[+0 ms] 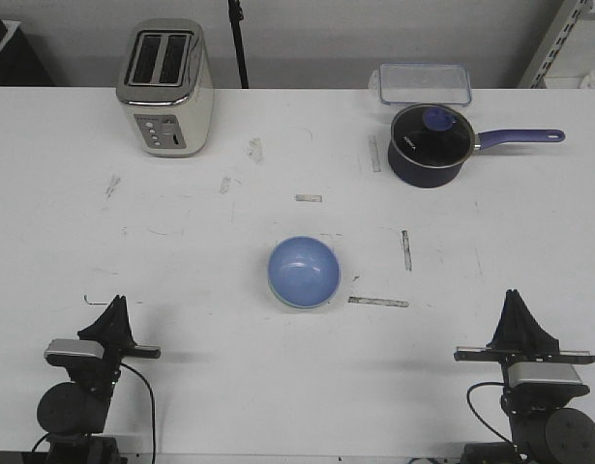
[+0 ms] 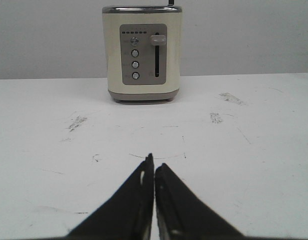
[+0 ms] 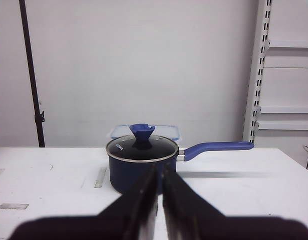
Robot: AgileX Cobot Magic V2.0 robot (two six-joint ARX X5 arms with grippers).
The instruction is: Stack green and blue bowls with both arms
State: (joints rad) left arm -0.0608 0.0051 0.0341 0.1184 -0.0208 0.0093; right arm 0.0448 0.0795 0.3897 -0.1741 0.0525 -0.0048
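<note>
Both hands, the left hand (image 1: 116,311) and the right hand (image 1: 519,307), are pressed together and empty at the near corners of the white tabletop (image 1: 181,242). Between them, mid-tabletop, sits the glossy round periwinkle-blue bowl (image 1: 303,272) with a pale green rim peeking beneath, apparently already nested, roughly equally far from either hand

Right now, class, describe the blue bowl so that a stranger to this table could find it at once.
Start at the white table and look to its middle, nearer than the cream toaster and the dark blue saucepan. There sits the blue bowl, alone. Unlike the saucepan, it is pale, shallow, and has no lid or handle.
</note>
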